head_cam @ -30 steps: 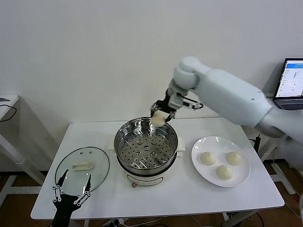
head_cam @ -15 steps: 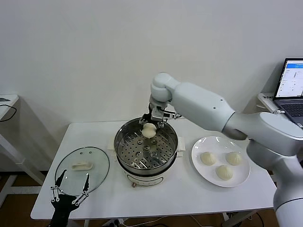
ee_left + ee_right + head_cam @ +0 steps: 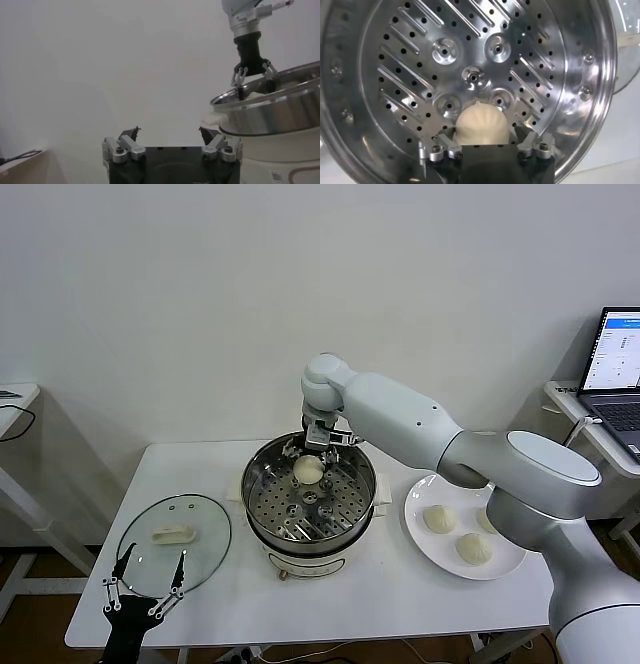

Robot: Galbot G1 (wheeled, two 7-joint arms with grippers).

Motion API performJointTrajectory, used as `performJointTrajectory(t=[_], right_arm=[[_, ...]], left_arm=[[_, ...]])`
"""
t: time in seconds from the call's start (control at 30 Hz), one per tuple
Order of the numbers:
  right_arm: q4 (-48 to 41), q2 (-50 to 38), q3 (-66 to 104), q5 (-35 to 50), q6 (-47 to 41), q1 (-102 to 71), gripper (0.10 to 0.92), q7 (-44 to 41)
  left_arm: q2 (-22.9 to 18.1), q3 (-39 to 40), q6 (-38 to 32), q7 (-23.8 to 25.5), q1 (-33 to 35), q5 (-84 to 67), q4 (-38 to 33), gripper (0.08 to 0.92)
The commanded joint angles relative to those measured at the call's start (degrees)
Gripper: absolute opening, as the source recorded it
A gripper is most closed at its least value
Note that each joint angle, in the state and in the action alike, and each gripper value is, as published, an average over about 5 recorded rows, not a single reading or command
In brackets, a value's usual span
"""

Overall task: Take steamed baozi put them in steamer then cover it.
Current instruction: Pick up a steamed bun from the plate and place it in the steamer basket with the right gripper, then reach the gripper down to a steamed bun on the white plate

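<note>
Steamer: the round shiny stainless-steel steamer (image 3: 309, 502) with its perforated tray sits mid-worktop, uncovered, and it is our landmark.
Right gripper: the right gripper (image 3: 312, 452) hangs low inside the steamer, over the far part of the tray, jaws spread wide with the bun between them; from the wrist view the fingers (image 3: 441, 148) flank it without clearly pinching.
Bun in play: one small cream-white pleated steamed baozi (image 3: 482, 125) rests on the perforated tray, towards the steamer's far rim.
Buns waiting: three more cream-white baozi (image 3: 439, 518) lie on the flat white plate (image 3: 425, 543), just right of the steamer.
Cover: the round clear glass lid (image 3: 172, 542) with a white oblong handle lies flat on the white worktop (image 3: 400, 594), left of the steamer.
Left gripper: the left gripper (image 3: 147, 592) waits open, near the lid's front edge.
Doing it well: I'd judge a straight lift best, jaws kept wide so the soft dough isn't dragged, clearing the steamer's rim before swinging to the plate.
Spacing: later buns likely want the tray's bare spots.
</note>
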Motion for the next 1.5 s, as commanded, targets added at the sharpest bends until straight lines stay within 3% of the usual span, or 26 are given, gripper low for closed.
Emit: performJointTrajectory(t=[0.03,0.17,0.27,0.4,0.5,0.8,1.07,1.5], right_arm=[[3.3,-2.0,2.6,4.7,-4.7,0.8,0.822,-3.4],[10.1,-10.1,4.4,17.7,-16.5,4.8,0.823,-9.8],[12.0,-17.0,3.1,27.7,-27.0,8.3,0.823,-9.9],[10.6,-25.5,0.5,38.2,-38.7,10.6,0.823,-7.6],[7.8,-30.9,-1.6,41.6,-41.6,10.0,0.823,-6.8],[7.8,-41.3,-8.4,38.8,-43.5,2.2,0.823,-1.4],[5.3,-39.5,-6.6,32.2,-43.3,-7.1,0.823,4.0],[3.3,-36.7,-4.4,27.0,-42.4,-13.4,0.823,5.4]], left_arm=[[0.0,-0.2,0.0,0.0,0.1,-0.1,-0.1,0.823],[0.1,-0.4,0.0,0.0,0.1,-0.1,-0.1,0.823],[0.2,-0.2,0.0,0.0,0.0,0.0,0.0,0.823],[0.2,0.3,-0.1,0.0,-0.1,0.1,0.1,0.823],[0.2,0.8,-0.2,0.0,-0.2,0.3,0.2,0.823],[0.2,1.5,-0.3,0.0,-0.5,0.6,0.6,0.823],[0.0,1.5,-0.7,-0.1,-0.3,0.9,0.9,0.823],[-0.3,1.2,-1.0,-0.1,-0.2,1.2,1.5,0.823]])
